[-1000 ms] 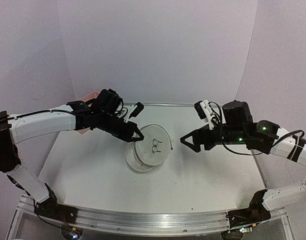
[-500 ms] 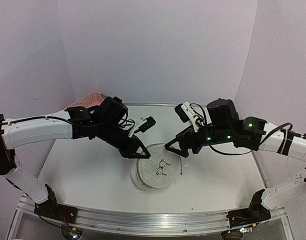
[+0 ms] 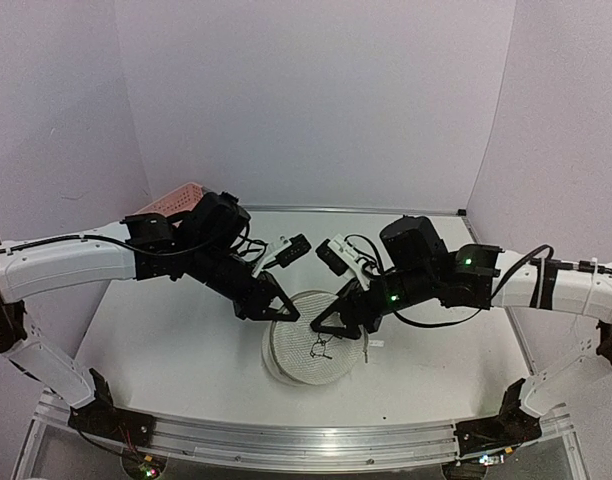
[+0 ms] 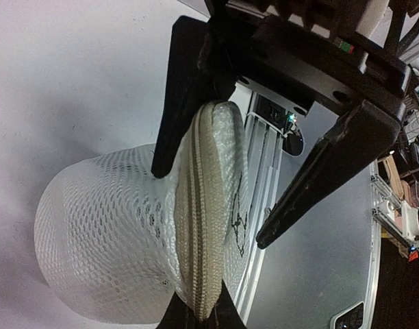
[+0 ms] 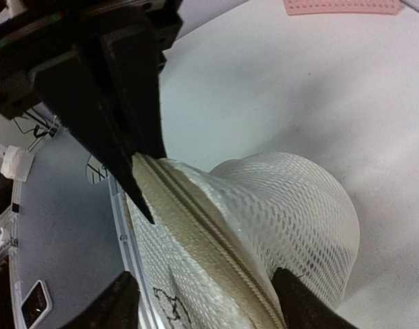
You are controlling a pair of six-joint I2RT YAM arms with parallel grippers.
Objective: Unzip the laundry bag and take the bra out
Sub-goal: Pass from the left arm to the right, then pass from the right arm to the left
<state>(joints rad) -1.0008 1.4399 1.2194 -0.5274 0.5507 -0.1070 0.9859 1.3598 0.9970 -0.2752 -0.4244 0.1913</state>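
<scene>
The laundry bag (image 3: 308, 345) is a round white mesh case with a cream zip rim and a black glasses logo (image 3: 319, 347), tilted on edge at the table's middle. My left gripper (image 3: 282, 313) is shut on the zip rim (image 4: 199, 226) at the bag's far left; its fingertips (image 4: 226, 317) pinch the rim at the bottom of the left wrist view. My right gripper (image 3: 329, 327) is open, and its fingers (image 5: 124, 301) straddle the rim (image 5: 216, 247) and are closing on it. The two grippers face each other across the bag. The bra is hidden.
A pink slotted basket (image 3: 182, 196) stands at the back left by the wall and also shows in the right wrist view (image 5: 343, 5). The aluminium rail (image 3: 306, 435) runs along the table's near edge. A small white tag (image 3: 375, 344) lies right of the bag.
Both arms have swung inward. The left gripper carried the bag nearer and to the right. The right gripper moved left up to the bag and now straddles its rim.
</scene>
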